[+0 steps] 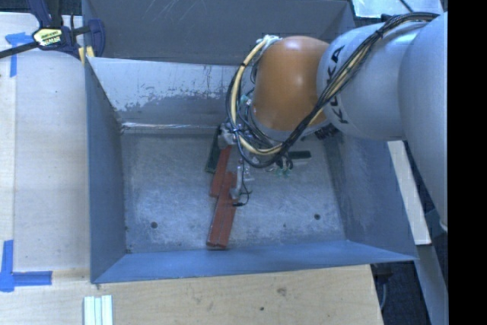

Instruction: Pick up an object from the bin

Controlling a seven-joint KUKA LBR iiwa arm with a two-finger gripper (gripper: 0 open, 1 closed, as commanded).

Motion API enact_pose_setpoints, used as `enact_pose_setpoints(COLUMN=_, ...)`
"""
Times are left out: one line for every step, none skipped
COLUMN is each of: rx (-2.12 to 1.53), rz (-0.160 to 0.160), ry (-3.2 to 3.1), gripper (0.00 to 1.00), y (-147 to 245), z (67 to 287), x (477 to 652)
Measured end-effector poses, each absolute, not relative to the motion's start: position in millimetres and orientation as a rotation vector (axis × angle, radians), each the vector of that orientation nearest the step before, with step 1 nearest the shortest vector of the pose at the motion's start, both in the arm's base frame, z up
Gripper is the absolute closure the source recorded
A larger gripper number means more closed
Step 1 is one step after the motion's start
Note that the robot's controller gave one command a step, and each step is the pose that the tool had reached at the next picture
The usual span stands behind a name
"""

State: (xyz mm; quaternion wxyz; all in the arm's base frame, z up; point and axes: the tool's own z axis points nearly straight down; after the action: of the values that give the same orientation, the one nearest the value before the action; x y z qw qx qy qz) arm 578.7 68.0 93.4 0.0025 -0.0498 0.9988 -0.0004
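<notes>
A grey metal bin with sloping walls [228, 261] stands below me, its floor almost bare. On that floor lies a long, flat, reddish-brown bar [221, 224], seemingly two overlapping lengths, with one end close to the bin's near wall and the other pointing toward the far wall. A silver robot arm [388, 80] reaches in from the right of the bar, its wrist capped by a rounded orange cover [285, 84] wrapped in looped cables. The tool [241, 188] hangs beneath that cover, just beside the bar's far half on its right side, low and perhaps touching it. Whether the tool is released or clenched I cannot tell. A small green item [287, 172] lies further right of the bar. As I judge it, this is the approach-and-grasp step, with nothing lifted. The next move calls for centring over the bar, gripping across its narrow width, then rising straight up.
</notes>
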Motion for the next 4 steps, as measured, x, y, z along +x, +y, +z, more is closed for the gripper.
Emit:
enact_pose_setpoints(rx=-0.497, rz=-0.001, ry=3.098, gripper=0.00, y=97.3, z=84.4, x=603.8)
enact_pose_setpoints(rx=-0.792, rz=0.003, ry=3.038, gripper=1.00, y=116.3, z=72.4, x=560.5)
enact_pose_setpoints(rx=-0.788, rz=0.001, ry=3.037, gripper=0.00, y=115.3, z=71.0, x=561.0)
enact_pose_setpoints(rx=-0.788, rz=0.001, ry=3.037, gripper=0.00, y=115.3, z=71.0, x=560.9)
